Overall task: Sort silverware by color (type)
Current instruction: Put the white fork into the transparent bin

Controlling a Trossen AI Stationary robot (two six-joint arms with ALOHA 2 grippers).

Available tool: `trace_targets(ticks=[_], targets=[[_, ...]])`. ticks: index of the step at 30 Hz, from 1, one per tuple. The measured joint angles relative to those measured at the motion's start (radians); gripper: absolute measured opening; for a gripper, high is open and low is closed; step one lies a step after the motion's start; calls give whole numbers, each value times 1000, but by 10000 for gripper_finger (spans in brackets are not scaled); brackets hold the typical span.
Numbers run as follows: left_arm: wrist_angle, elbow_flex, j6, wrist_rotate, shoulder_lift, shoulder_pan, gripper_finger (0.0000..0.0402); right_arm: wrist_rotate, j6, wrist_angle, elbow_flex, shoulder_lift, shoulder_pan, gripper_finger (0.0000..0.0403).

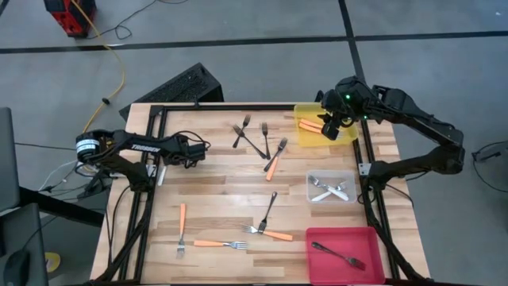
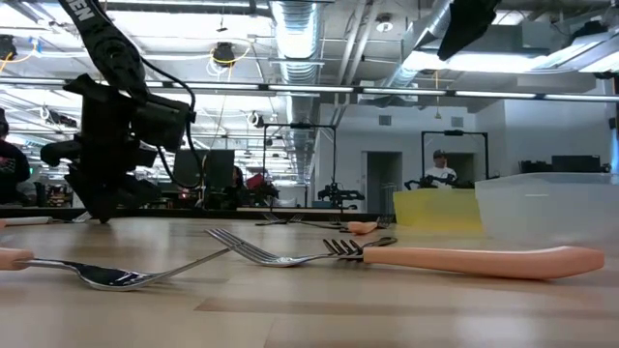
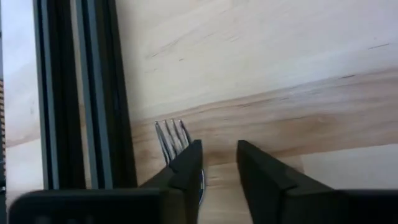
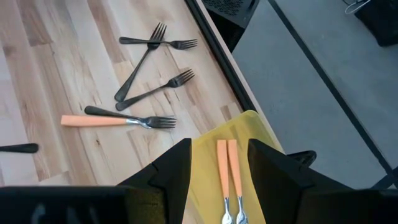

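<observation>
Down at the table's left edge, beside the black frame rail (image 3: 93, 93), the left gripper (image 3: 219, 163) sits low over the wooden table (image 1: 222, 187). Its fingers stand a narrow gap apart, and a pale silver fork (image 3: 174, 140) lies against the inner side of one finger, its tines poking out ahead toward the rail. Whether that fork is actually pinched I cannot tell.

The right gripper (image 4: 217, 165) hangs above the yellow bin (image 1: 311, 135) at the table's far right corner, fingers parted and holding nothing. Two orange-handled forks (image 4: 227, 171) lie side by side in that bin, directly beneath it.

Taking the yellow bin as the landmark: the clear bin (image 1: 332, 189) sits just nearer the front edge from it, with pale forks inside, and the red bin (image 1: 345, 253) is nearer still, with one dark fork in it. To the left of the yellow bin lie three dark forks (image 1: 252, 137), two of them crossing each other, and an orange-handled fork (image 1: 275, 161) with another dark one beside it. Well away toward the front edge, more forks (image 1: 214, 234), orange-handled and dark, lie loose on the wood.
</observation>
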Motion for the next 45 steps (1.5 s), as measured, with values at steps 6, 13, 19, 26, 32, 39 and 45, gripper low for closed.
trace_targets(ticks=[6,13,19,26,32,39,45], targets=[[80,29,30,-15,3,-40,34,0,7,-1,0,0,2,184],[81,75,140,-80,2,-85,62,-1,13,-8,0,0,2,184],[73,51,76,-84,2,-85,143,-1,14,-8,0,0,2,184],[89,16,71,-86,1,-85,244,-1,14,-8,0,0,2,184],[37,12,4,-109,1,-86,273,-1,14,-8,0,0,2,184],[-125,12,-139,-141,1,-86,271,-2,14,-8,0,0,2,184],[-59,-41,-220,-97,-2,-122,270,-2,15,-8,0,0,2,184]])
